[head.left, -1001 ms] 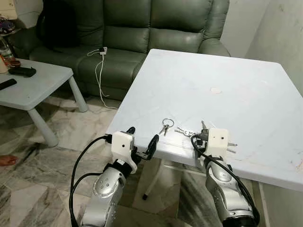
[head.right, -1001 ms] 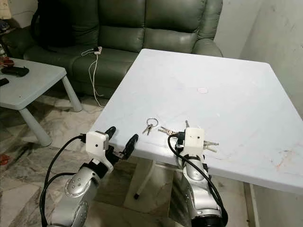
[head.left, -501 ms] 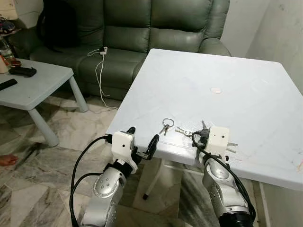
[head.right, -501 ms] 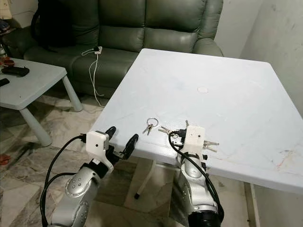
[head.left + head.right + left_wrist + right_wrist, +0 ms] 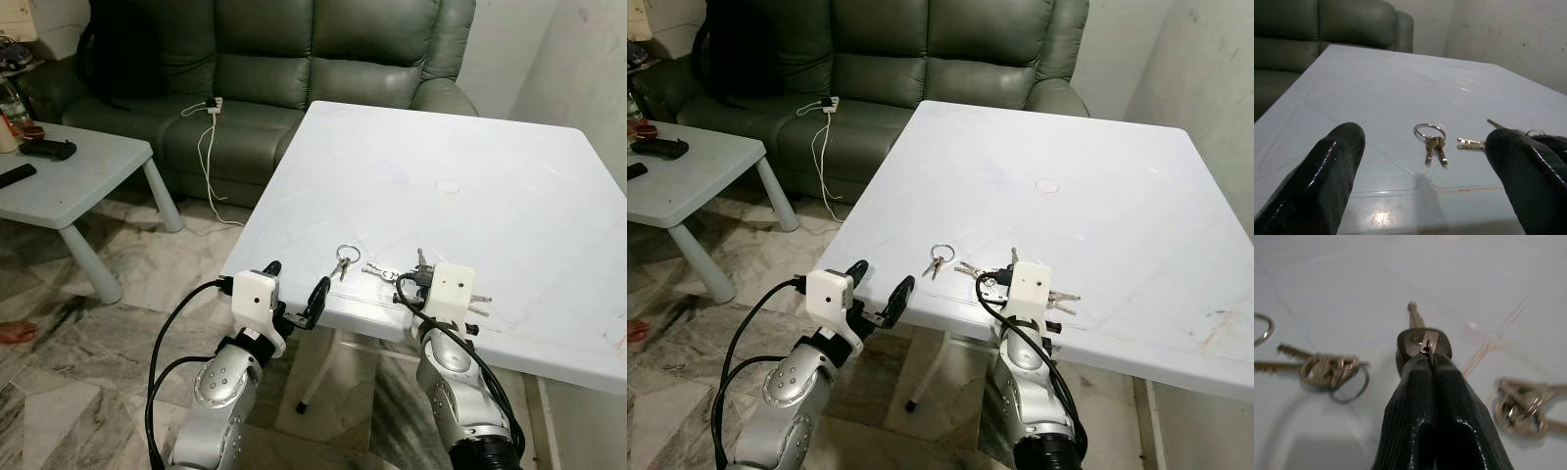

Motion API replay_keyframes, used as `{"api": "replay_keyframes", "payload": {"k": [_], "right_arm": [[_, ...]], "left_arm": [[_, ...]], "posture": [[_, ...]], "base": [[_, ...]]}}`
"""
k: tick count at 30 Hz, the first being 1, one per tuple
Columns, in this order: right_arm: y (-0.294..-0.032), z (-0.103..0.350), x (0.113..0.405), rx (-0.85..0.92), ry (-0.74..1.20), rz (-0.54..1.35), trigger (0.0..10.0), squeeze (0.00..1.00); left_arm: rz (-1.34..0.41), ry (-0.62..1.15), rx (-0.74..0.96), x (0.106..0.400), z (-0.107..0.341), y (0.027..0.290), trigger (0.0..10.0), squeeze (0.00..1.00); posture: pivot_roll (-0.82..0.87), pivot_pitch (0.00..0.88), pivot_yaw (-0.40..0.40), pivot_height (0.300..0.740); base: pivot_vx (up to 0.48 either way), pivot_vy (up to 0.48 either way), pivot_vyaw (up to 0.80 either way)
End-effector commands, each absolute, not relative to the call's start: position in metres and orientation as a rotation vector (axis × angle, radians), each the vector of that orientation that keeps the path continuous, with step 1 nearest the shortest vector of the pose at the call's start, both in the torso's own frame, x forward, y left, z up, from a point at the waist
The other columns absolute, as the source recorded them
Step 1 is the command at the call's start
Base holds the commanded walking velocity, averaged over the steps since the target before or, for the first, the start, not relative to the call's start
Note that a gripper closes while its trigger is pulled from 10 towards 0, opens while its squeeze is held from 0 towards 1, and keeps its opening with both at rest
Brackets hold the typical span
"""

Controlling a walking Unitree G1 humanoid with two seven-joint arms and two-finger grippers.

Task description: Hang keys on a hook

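Several sets of keys lie near the front edge of the white table (image 5: 509,196). My right gripper (image 5: 1429,356) rests on that edge, shut on a black-headed key (image 5: 1422,340) whose blade points away across the table. A keyring bunch (image 5: 1327,369) lies on one side of it and another bunch (image 5: 1520,404) on the other. Further left sits a small ring with two keys (image 5: 343,260). My left gripper (image 5: 296,279) hovers open at the table's front left edge, with the small ring (image 5: 1432,142) straight ahead of its fingers (image 5: 1322,166).
A green sofa (image 5: 294,59) stands behind the table, with a white charger cable (image 5: 206,127) hanging off its seat. A low white side table (image 5: 59,186) with remotes is at the left. A wall runs along the right side. Marble floor lies below.
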State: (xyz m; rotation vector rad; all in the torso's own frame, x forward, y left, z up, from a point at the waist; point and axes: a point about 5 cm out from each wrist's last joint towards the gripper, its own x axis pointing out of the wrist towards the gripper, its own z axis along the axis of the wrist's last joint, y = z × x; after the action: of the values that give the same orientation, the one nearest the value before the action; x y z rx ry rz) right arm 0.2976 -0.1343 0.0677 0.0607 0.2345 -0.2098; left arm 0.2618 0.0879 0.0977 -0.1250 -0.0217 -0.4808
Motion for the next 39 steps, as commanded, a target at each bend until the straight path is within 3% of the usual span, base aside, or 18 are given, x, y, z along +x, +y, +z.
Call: {"api": "replay_keyframes", "payload": {"k": [1, 2, 3, 5, 6, 7, 16, 22, 36, 39], "right_arm": [[-0.139, 0.077, 0.304, 0.059, 0.184, -0.231, 0.0, 0.0], [-0.14, 0.082, 0.307, 0.083, 0.154, -0.227, 2.2, 0.0], [-0.14, 0.089, 0.309, 0.085, 0.095, -0.214, 3.6, 0.0], [-0.14, 0.096, 0.31, 0.081, 0.039, -0.197, 3.6, 0.0], [-0.138, 0.102, 0.311, 0.094, -0.013, -0.155, 4.4, 0.0], [-0.138, 0.107, 0.313, 0.116, -0.031, -0.137, 10.0, 0.0], [-0.127, 0.15, 0.318, 0.212, -0.279, 0.157, 10.0, 0.0], [-0.128, 0.164, 0.313, 0.094, -0.371, 0.286, 10.0, 0.0], [-0.16, 0.155, 0.302, 0.017, -0.311, 0.205, 10.0, 0.0], [-0.168, 0.153, 0.3, 0.007, -0.296, 0.174, 10.0, 0.0]], "left_arm": [[-0.487, -0.043, -0.114, 0.265, 0.103, 0.087, 10.0, 0.0], [-0.485, -0.047, -0.112, 0.266, 0.104, 0.087, 10.0, 0.0], [-0.481, -0.049, -0.111, 0.267, 0.105, 0.088, 10.0, 0.0], [-0.477, -0.052, -0.111, 0.268, 0.105, 0.088, 10.0, 0.0], [-0.47, -0.055, -0.109, 0.269, 0.106, 0.089, 10.0, 0.0], [-0.462, -0.059, -0.106, 0.27, 0.107, 0.091, 10.0, 0.0], [-0.344, -0.102, -0.134, 0.287, 0.118, 0.113, 10.0, 0.0], [-0.258, -0.166, -0.175, 0.295, 0.134, 0.135, 10.0, 0.0], [-0.191, -0.253, -0.158, 0.295, 0.152, 0.154, 10.0, 0.0], [-0.158, -0.264, -0.163, 0.297, 0.157, 0.162, 10.0, 0.0]], "posture": [[0.0, 0.0, -0.041, 0.74], [0.0, 0.0, -0.04, 0.74], [0.0, 0.0, -0.04, 0.74], [0.0, 0.0, -0.04, 0.74], [0.0, 0.0, -0.04, 0.74], [0.0, 0.0, -0.038, 0.74], [0.01, 0.0, -0.039, 0.74], [0.0, 0.0, -0.043, 0.74], [0.0, 0.0, -0.044, 0.74], [0.0, 0.0, -0.043, 0.74]], "base": [[0.0, 0.0, 0.0], [0.0, 0.0, 0.0], [0.0, 0.0, 0.0], [0.0, 0.0, 0.0], [0.0, 0.0, 0.0], [0.0, 0.0, 0.0], [0.0, 0.0, 0.0], [0.0, 0.0, 0.0], [0.0, 0.0, 0.0], [0.0, 0.0, -0.78]]}}
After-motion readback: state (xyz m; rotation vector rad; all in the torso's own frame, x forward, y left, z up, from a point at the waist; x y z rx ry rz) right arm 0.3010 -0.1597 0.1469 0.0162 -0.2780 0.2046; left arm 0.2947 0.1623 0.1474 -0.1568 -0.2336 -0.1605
